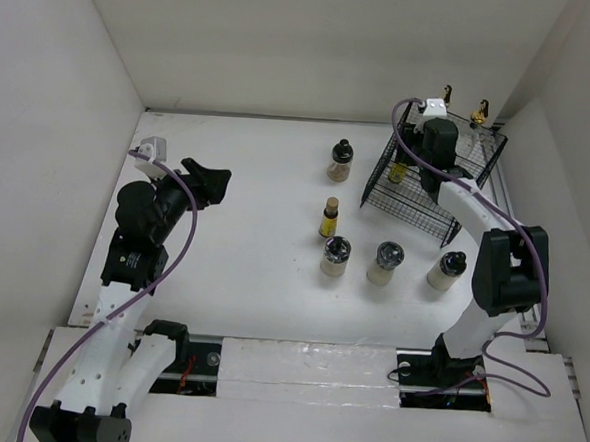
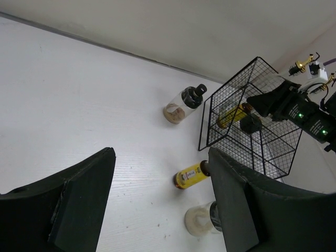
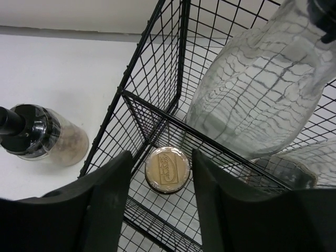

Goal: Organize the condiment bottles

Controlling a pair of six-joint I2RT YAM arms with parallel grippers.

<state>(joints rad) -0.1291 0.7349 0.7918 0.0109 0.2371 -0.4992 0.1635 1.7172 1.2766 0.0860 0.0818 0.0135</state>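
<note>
Right wrist view: the right hand (image 3: 161,154) was lowered into the black wire basket (image 3: 181,52) at the far right of the worktop (image 1: 258,169). Its fingers (image 3: 105,205) stood apart and clamped nothing. Below the gap between them, the small amber bottle (image 3: 167,169) rested on the basket floor. Its rim sat close to the right finger, and contact could not be confirmed. A tall glass bottle (image 3: 257,89) stood just beside the hand, inside the same basket.

Hazards, as judged:
- A finger lifting off-centre could drag or tip the small amber bottle, because the clearance at the right finger was slight.
- Sideways travel could strike the tall glass bottle or snag a basket wire, because the hand was enclosed by both.

Orientation: the small amber bottle showed only a round tan end, so its long axis ran along the camera's line of sight. Which end this was could not be told from here. In the left wrist view its body lay parallel to the second amber bottle (image 1: 328,219), which stood upright on the worktop. It was therefore judged upright, with its axis vertical.

Outside the basket, left of it, a lidded jar (image 1: 341,160) stood at the far side. Three squat jars (image 1: 387,263) formed a row nearer the arms, lids up.

The left hand (image 2: 161,155) hung over bare worktop at the left, well apart from every bottle, with its jaws spread wide and empty.
</note>
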